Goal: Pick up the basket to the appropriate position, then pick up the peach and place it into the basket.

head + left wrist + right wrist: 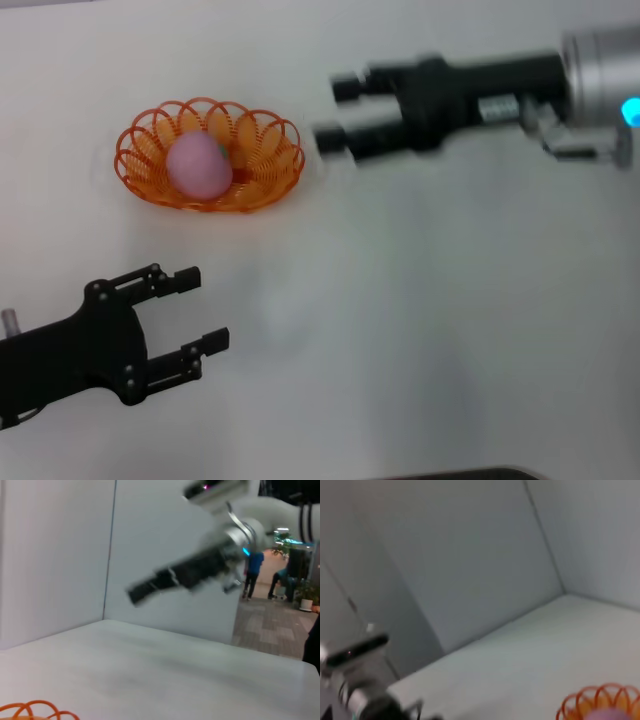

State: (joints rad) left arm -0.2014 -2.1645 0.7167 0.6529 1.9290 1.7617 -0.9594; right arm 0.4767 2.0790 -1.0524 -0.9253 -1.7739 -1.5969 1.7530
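On the plain white tabletop (420,330), your round fuzzy pink peach (198,164) already sits inside the oval orange wire basket (275,160), long axis 9-to-3 o'clock. The right gripper (338,113), fingers apart, hovers just beside its 3 o'clock rim; the left gripper (208,310), also apart, waits at 6 o'clock.

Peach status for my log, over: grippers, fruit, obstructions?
Left gripper open, empty, near of basket. Right gripper open, empty, beside its rim. Peach in basket. Nothing in the way.

Office or lab hall: white partition panels (55,555) round white table (165,670), carpeted corridor (270,625), people (254,572), potted plant (306,592) at right.
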